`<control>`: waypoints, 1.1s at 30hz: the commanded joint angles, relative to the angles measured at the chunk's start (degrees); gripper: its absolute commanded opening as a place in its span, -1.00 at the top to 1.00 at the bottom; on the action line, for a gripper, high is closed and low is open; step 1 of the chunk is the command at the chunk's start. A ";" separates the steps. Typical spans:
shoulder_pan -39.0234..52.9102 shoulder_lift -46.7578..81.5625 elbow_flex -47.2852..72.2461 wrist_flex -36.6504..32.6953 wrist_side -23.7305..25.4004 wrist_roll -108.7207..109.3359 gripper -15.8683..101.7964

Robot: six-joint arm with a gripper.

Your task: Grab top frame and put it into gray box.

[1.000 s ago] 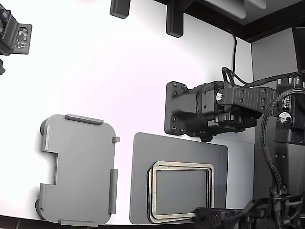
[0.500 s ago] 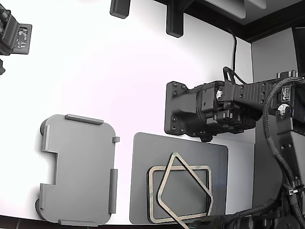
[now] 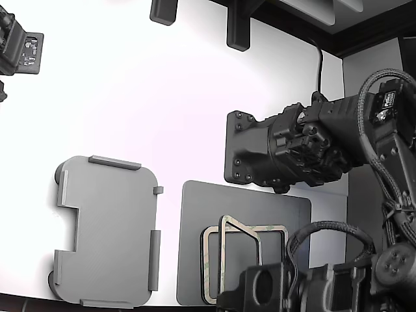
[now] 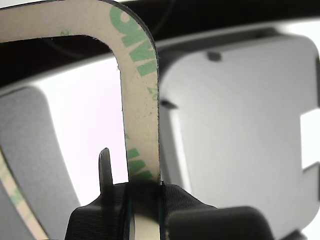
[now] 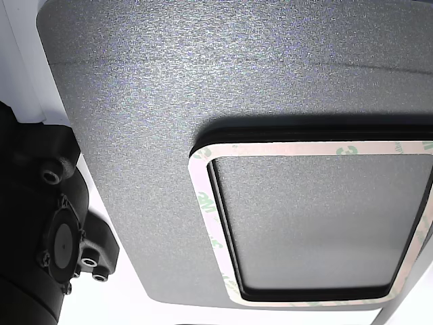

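The top frame (image 3: 224, 250) is a tan ring with green print. It is lifted off the stack and tilted steeply above the remaining frames (image 3: 207, 263) on the dark mat (image 3: 195, 214). My gripper (image 3: 250, 286) sits at the exterior view's bottom edge, shut on the frame's lower part. In the wrist view the frame (image 4: 140, 95) rises from between my gripper's (image 4: 137, 197) black fingers. The gray box (image 3: 107, 231) lies on the exterior view's left, apart from the mat, and shows behind the frame as the gray box (image 4: 235, 120). The other view shows a frame (image 5: 203, 196) lying flat on the mat (image 5: 203, 74).
My arm's black base (image 3: 286, 153) with a flat plate stands just beyond the mat's far edge. Cables and arm links (image 3: 390, 195) crowd the exterior view's right. The white table (image 3: 130, 97) stretches behind, with dark fixtures (image 3: 237, 29) at its far edge.
The top frame left the stack, swung up tilted, and now stands steeper and higher. My arm has risen into the exterior view's bottom edge. My arm's shoulder has turned.
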 commanded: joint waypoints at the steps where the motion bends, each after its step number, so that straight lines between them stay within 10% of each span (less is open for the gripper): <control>1: -6.50 1.93 -1.58 0.53 2.11 17.84 0.91; 14: -22.15 1.32 -5.27 0.44 9.23 83.23 0.94; 33: -31.99 -5.19 -5.10 0.53 -7.47 138.43 0.93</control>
